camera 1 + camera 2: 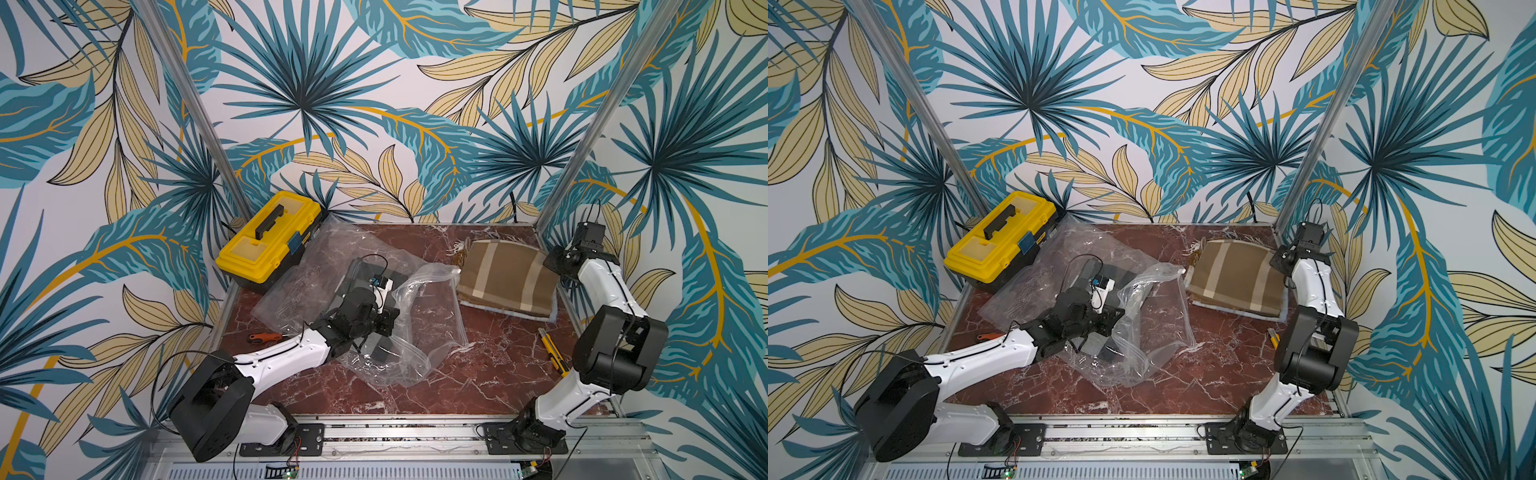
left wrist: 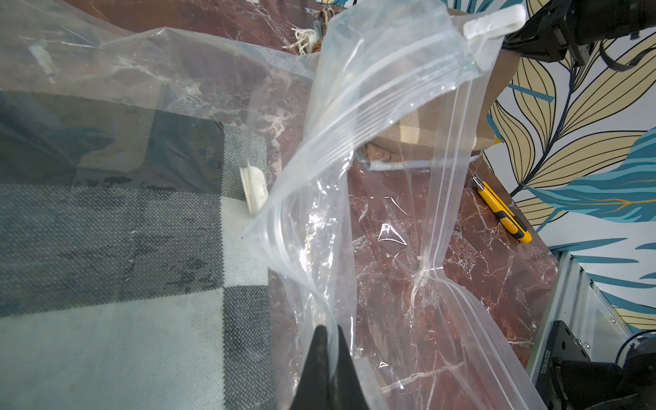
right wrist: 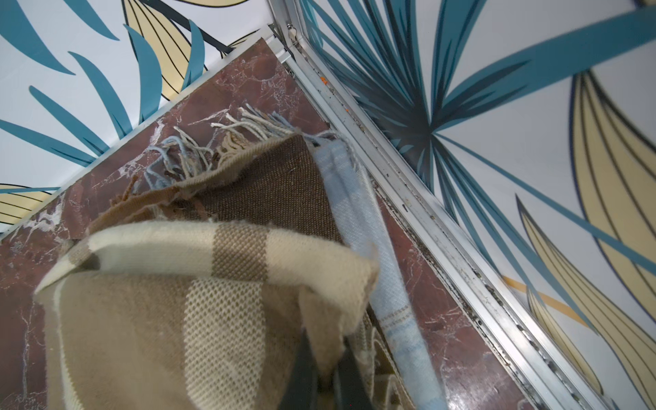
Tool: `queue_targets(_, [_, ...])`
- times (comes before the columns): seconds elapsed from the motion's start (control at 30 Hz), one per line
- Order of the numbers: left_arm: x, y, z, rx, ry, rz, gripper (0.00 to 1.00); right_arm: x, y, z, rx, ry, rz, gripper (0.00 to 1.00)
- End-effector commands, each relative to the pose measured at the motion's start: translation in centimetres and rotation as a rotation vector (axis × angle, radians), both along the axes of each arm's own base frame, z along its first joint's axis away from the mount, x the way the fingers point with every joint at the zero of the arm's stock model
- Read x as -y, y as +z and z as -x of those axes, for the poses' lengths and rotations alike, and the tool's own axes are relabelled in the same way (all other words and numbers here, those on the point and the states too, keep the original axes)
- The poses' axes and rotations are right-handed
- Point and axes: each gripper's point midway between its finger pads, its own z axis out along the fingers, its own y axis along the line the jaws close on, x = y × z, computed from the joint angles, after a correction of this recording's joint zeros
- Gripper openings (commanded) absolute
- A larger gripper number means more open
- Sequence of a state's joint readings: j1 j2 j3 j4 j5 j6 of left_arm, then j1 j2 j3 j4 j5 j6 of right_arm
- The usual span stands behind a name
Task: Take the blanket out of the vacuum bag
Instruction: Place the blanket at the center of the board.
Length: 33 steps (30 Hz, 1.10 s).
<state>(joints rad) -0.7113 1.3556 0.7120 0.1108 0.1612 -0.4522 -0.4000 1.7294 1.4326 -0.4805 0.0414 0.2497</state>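
Grey-and-white checked woven blanket (image 2: 124,248): inside the clear plastic zip-seal vacuum bag (image 2: 372,142), under the film just beside the left claw (image 2: 330,333). Not out yet.

Left claw is pinched flat on a fold of the bag's open rim, with only film between the jaws. My read is that it lifts the rim so the mouth gapes and the bag cannot slide.

The mouth appears to open toward the right claw (image 3: 326,351). That claw is clamped on the folded edge of a tan-and-cream plaid fringed blanket (image 3: 213,301), which is clear of the bag and rests on a pale blue woven blanket (image 3: 369,248) — probably a set-down pile, kept out of the bag's way.

Well apart from both claws: a yellow plastic toolbox (image 1: 270,241) beyond the left one, and a yellow utility knife (image 1: 552,351) on the near side of the right one, on the red marble tabletop (image 1: 478,382).
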Motion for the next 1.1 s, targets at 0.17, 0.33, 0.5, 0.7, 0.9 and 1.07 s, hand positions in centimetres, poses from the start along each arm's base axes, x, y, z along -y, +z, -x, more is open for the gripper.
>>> queue_targets(0.17, [0.5, 1.1, -0.1, -0.008, -0.024, -0.001, 0.0, 1.7, -1.6, -2.9, 0.011, 0.011, 0.033, 0.0])
queue_targets(0.33, [0.3, 1.3, 0.0, -0.006, -0.019, -0.01, 0.0, 1.6, -2.8, -3.7, 0.017, 0.021, 0.017, 0.0])
queue_targets(0.5, [0.3, 1.4, 0.0, -0.006, -0.021, -0.008, 0.0, 2.5, -0.4, -2.2, 0.038, -0.026, 0.116, 0.57])
queue_targets(0.7, [1.2, 1.1, -0.2, -0.017, -0.039, 0.005, 0.0, -0.7, 4.2, -0.4, 0.119, 0.005, 0.168, 0.72])
queue_targets(0.9, [2.6, 1.2, -0.4, -0.014, -0.068, 0.009, 0.0, -8.5, 0.7, -2.7, 0.092, 0.205, -0.094, 0.74])
queue_targets(1.07, [3.1, 1.6, 0.0, -0.003, -0.077, 0.007, 0.0, -10.6, -5.4, -3.4, 0.004, 0.202, -0.252, 0.74])
